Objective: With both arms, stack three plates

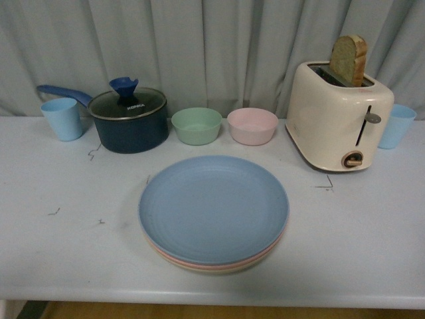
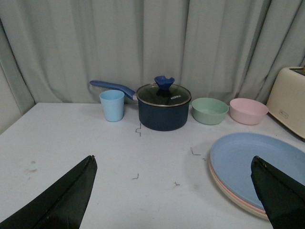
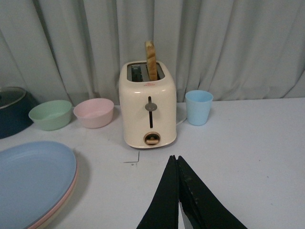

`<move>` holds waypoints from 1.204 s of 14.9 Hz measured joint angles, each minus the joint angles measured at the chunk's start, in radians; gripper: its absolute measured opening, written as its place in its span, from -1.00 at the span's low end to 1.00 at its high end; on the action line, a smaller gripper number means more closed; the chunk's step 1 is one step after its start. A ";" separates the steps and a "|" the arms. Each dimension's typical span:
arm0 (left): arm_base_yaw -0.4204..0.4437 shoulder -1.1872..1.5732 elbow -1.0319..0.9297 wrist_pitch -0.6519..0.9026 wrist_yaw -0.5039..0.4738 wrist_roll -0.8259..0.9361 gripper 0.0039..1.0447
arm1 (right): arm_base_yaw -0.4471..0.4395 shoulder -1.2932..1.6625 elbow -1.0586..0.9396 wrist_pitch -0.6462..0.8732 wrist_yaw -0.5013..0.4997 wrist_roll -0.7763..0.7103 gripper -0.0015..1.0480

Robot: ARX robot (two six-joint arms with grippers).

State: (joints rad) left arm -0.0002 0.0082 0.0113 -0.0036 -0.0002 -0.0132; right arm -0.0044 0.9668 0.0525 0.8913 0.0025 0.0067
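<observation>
The three plates sit in one stack at the table's front middle: the blue plate (image 1: 212,207) on top, the pink plate's rim (image 1: 199,263) under it, the beige plate's rim (image 1: 219,270) at the bottom. The stack also shows in the left wrist view (image 2: 259,167) and the right wrist view (image 3: 33,179). Neither arm shows in the front view. My left gripper (image 2: 174,160) is open and empty, over bare table to the left of the stack. My right gripper (image 3: 174,157) is shut and empty, over the table right of the stack, in front of the toaster.
Along the back stand a light blue cup (image 1: 63,118), a dark blue lidded pot (image 1: 129,118), a green bowl (image 1: 196,125), a pink bowl (image 1: 252,125), a cream toaster (image 1: 337,116) with a bread slice, and another blue cup (image 1: 397,125). A grey curtain hangs behind.
</observation>
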 joint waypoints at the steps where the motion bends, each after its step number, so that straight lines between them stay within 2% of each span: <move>1: 0.000 0.000 0.000 0.000 0.000 0.000 0.88 | 0.000 -0.058 -0.011 -0.037 0.000 0.000 -0.96; 11: 0.000 0.000 0.000 0.000 0.000 0.000 0.88 | 0.000 -0.566 -0.041 -0.491 0.000 0.000 -0.96; 18: 0.000 0.000 0.000 0.000 0.000 0.000 0.88 | 0.000 -0.745 -0.041 -0.667 0.000 0.000 -0.96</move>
State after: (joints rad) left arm -0.0002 0.0082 0.0113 -0.0036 -0.0002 -0.0135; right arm -0.0044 0.2214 0.0113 0.2245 0.0029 0.0067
